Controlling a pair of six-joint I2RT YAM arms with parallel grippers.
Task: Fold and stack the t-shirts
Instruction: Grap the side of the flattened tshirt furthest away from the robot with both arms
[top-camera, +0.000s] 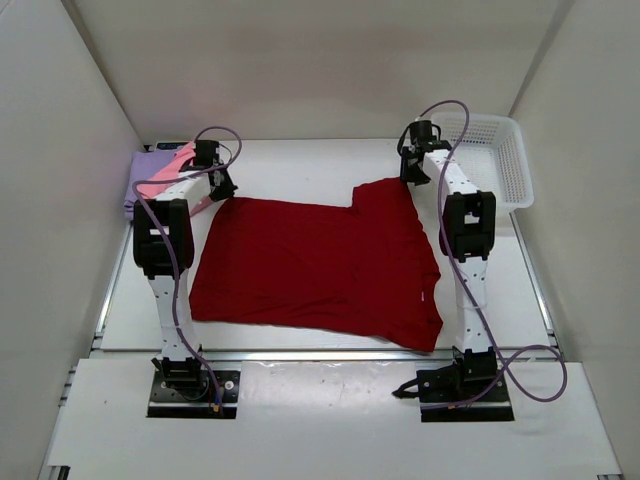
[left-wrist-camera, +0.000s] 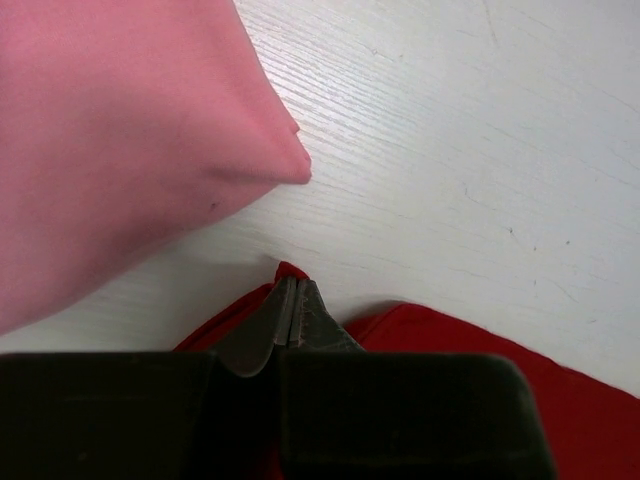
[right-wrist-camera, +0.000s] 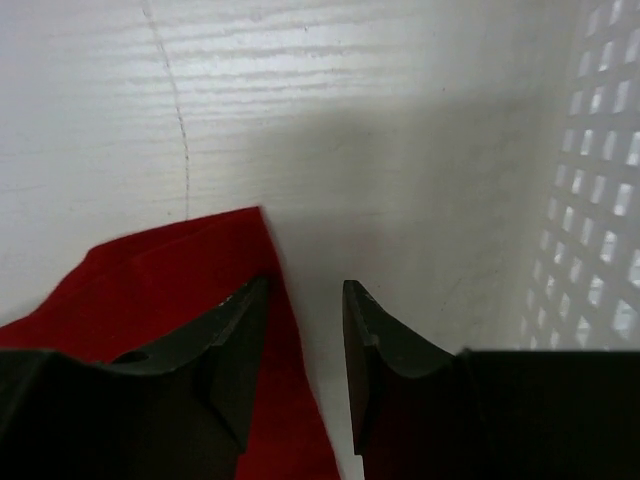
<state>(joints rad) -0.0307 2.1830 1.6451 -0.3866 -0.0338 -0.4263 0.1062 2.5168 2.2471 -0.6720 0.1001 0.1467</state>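
Pinching the red t-shirt, the left arm reaches forward

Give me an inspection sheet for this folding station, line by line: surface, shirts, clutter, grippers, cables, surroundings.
Surface: white table, with faint scratches visible in the wrist views.
Job's things: dark red t-shirt spread flat in the middle, not yet folded; pink t-shirt lying on the lavender t-shirt at the far left corner.
Clutter: white lattice basket at the far right.
Grippers: left gripper, jaws shut on a corner of the dark red t-shirt; right gripper, jaws open over the shirt's far right corner, holding nothing.
Cables: purple cables run along both arms, with a loop beside the right base.
Surroundings: plain white walls on three sides.
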